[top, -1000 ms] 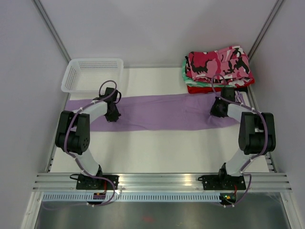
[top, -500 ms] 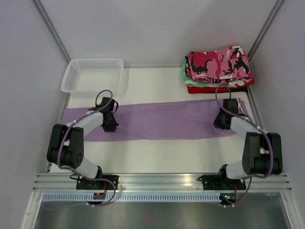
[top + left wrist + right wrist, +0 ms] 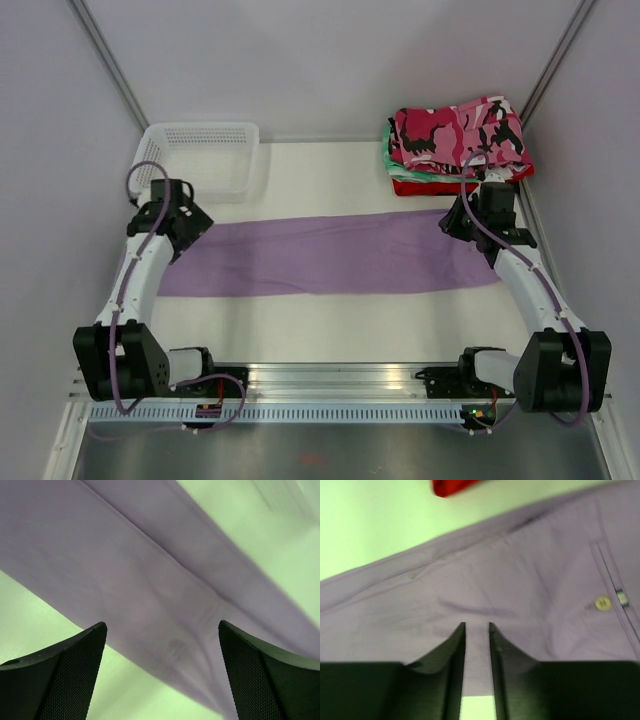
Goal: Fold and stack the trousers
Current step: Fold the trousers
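The lilac trousers (image 3: 330,255) lie flat in a long band across the table, waistband with a button (image 3: 602,602) at the right end. My left gripper (image 3: 190,225) hovers over their left end, jaws wide open and empty; in the left wrist view (image 3: 162,625) the lilac fabric (image 3: 150,580) passes beneath. My right gripper (image 3: 455,222) hangs above the waistband end. Its jaws (image 3: 477,625) stand a narrow gap apart, with the flat cloth (image 3: 520,580) lying below, not pinched. The camouflage trousers (image 3: 460,130) sit folded on top of the stack at the back right.
Under the camouflage pair lie a green-and-white folded garment (image 3: 388,158) and a red one (image 3: 420,186), close behind my right gripper. A white plastic basket (image 3: 195,155) stands at the back left, just behind my left gripper. Frame posts flank the table.
Both grippers were shut on the lilac trousers; now they have let go and lifted off. The left arm swung out toward the basket, and the trousers lie flatter, slightly nearer.
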`<action>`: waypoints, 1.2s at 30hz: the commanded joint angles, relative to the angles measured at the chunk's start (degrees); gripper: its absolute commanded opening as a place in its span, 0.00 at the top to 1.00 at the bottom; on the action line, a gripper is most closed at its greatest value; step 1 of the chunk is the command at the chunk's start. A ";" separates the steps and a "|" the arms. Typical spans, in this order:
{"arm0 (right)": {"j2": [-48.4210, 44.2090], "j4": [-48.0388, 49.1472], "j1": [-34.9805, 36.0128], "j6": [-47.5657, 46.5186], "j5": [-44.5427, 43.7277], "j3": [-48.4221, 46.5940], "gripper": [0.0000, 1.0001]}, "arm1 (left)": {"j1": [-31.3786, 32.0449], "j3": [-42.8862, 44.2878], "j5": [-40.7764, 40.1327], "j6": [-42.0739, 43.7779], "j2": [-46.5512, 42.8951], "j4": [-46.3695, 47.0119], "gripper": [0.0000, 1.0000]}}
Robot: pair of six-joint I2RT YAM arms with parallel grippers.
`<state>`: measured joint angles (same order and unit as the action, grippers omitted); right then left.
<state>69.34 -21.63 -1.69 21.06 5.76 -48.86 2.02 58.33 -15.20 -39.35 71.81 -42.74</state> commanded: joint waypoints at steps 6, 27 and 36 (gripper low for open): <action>2.46 8.79 6.25 1.79 8.57 -0.63 0.61 | -21.26 7.41 -4.57 -11.18 11.59 0.55 0.03; 6.68 7.39 9.08 1.88 5.40 -2.64 0.59 | -27.77 14.01 -2.56 -11.45 33.48 11.27 0.33; 7.48 3.96 9.69 1.18 3.30 -5.28 0.59 | -27.77 13.66 -1.50 -10.22 36.90 13.47 0.46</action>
<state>76.79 -16.86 7.53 22.70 10.55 -51.59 -25.61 70.41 -17.50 -51.05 107.18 -31.75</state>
